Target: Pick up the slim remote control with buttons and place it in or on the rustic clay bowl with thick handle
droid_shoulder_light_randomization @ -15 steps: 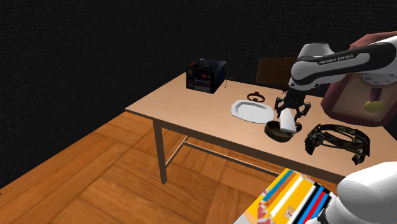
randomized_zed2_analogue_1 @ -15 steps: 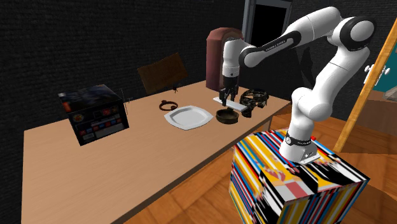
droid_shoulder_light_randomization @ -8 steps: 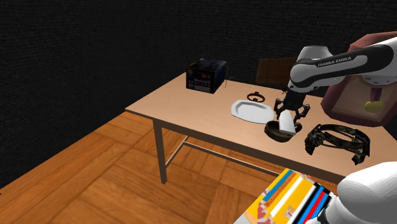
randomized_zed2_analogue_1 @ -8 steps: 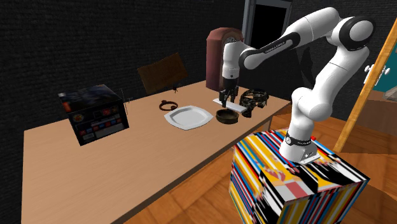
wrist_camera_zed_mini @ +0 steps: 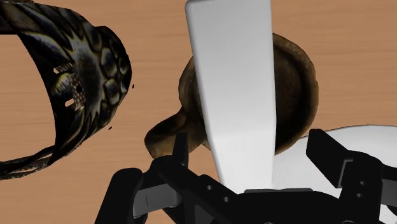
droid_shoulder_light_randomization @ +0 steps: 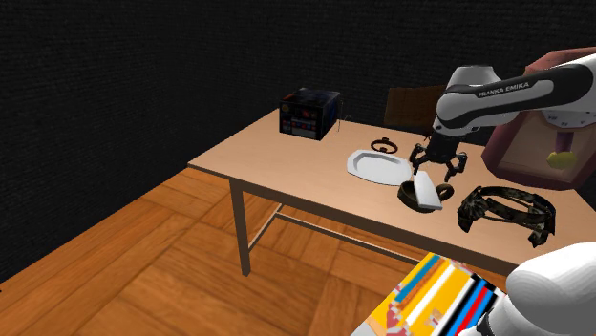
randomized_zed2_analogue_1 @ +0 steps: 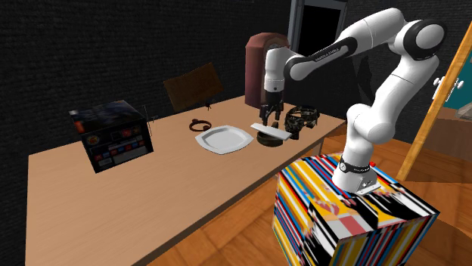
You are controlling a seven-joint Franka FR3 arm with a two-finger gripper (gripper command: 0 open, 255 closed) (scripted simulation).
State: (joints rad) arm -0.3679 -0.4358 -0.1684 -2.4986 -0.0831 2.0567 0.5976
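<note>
The slim remote point(wrist_camera_zed_mini: 235, 95), drawn plain white, lies flat across the rim of the small brown clay bowl point(wrist_camera_zed_mini: 296, 83), whose thick handle points toward the dark strap object. In the shoulder view the remote point(droid_shoulder_light_randomization: 427, 191) rests on the bowl point(droid_shoulder_light_randomization: 411, 198) near the table's front edge. My gripper point(droid_shoulder_light_randomization: 437, 164) hovers just above it, open. In the wrist view the gripper point(wrist_camera_zed_mini: 251, 141) straddles the remote's near end, and neither black fingertip point(wrist_camera_zed_mini: 180, 145) touches it. The second exterior view shows the remote point(randomized_zed2_analogue_1: 271, 130) on the bowl point(randomized_zed2_analogue_1: 265, 140) under the gripper point(randomized_zed2_analogue_1: 271, 117).
A white plate point(droid_shoulder_light_randomization: 375, 165) lies beside the bowl, with a small dark ring point(droid_shoulder_light_randomization: 384, 144) behind it. A black patterned strap object point(droid_shoulder_light_randomization: 506, 205) sits on the bowl's other side. A dark box with coloured panels point(droid_shoulder_light_randomization: 308, 113) stands at the table's far corner point(droid_shoulder_light_randomization: 277, 134).
The gripper opened and let go of the remote. The remote dropped from a tilted hold to lie flat across the bowl. The hand rose slightly.
</note>
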